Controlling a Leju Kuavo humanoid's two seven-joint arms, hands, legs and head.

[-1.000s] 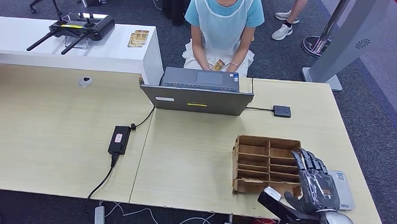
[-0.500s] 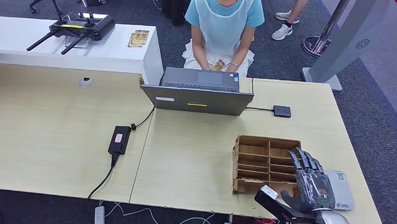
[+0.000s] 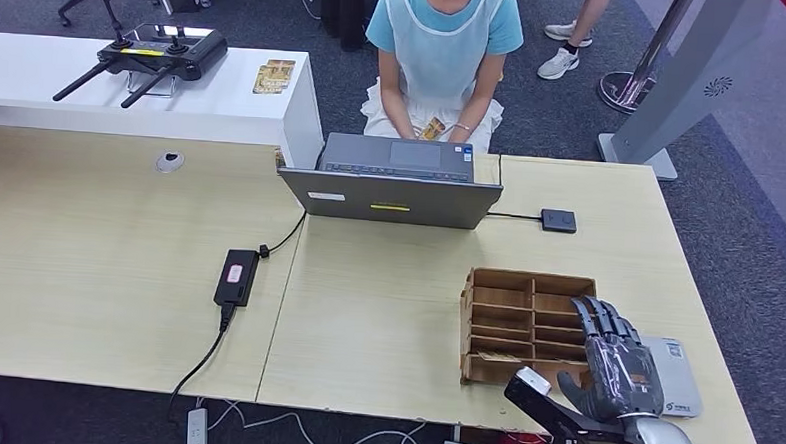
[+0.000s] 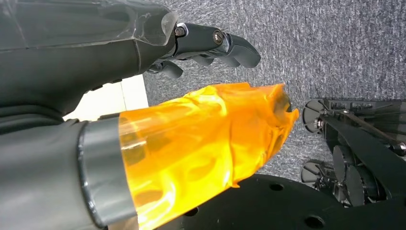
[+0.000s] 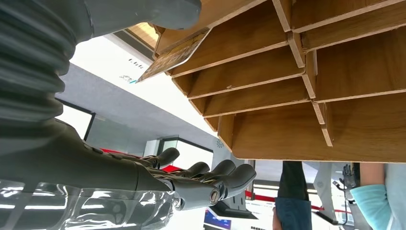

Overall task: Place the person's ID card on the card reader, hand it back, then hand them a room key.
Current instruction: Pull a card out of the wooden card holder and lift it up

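My right hand [image 3: 618, 367] hovers over the near right part of a wooden slotted box [image 3: 510, 322], fingers stretched out and holding nothing. In the right wrist view the hand [image 5: 143, 175] is close to the box [image 5: 287, 72], where a patterned card [image 5: 174, 55] lies in a slot just beside the thumb; I cannot tell whether they touch. A white card reader [image 3: 677, 380] lies on the table right of the box, partly under my hand. The person across the table holds a small card [image 3: 433, 129] in their lap. My left hand [image 4: 119, 52] hangs over carpet and holds nothing.
A grey laptop [image 3: 390, 197] stands at the far middle of the wooden table [image 3: 385, 312], with a small black box [image 3: 558, 220] to its right. A power brick [image 3: 237, 275] and cable lie left of centre. A white counter [image 3: 95, 89] carries a controller [image 3: 161, 57].
My right hand has slid slightly to the left, staying over the box's right side. Nothing was picked up, and the person has not moved.
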